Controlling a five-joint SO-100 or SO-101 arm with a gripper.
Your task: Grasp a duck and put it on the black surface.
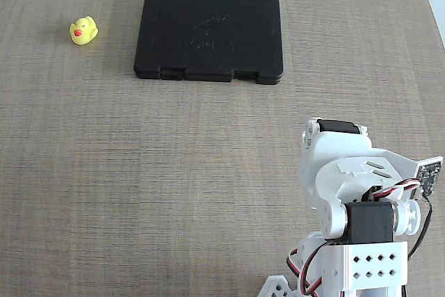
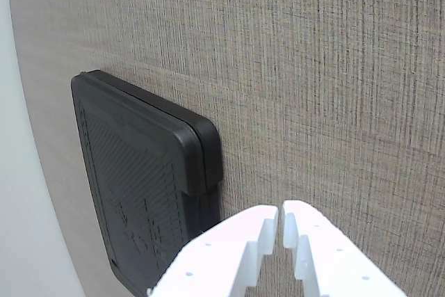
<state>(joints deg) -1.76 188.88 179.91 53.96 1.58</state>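
We judge the step in hand to be the reach for the small yellow rubber duck with a red-orange beak point(image 1: 83, 30), so we take the flat matte black rectangular slab with rounded corners point(image 1: 208, 35) as our landmark. In the fixed view the duck stands on the wood-grain bench point(image 1: 174, 172) well to the left of the slab, apart from it, while our white two-finger hand point(image 2: 280, 215) is folded back near the arm's base, well below and to the right of the slab. In the wrist view the hand's fingertips are nearly touching, clenched on nothing, with the slab's corner just to their left. To do this well we should swing across past the slab, spread the fingers wide first, and come down squarely over the duck's body. We count one duck, one slab, one arm.
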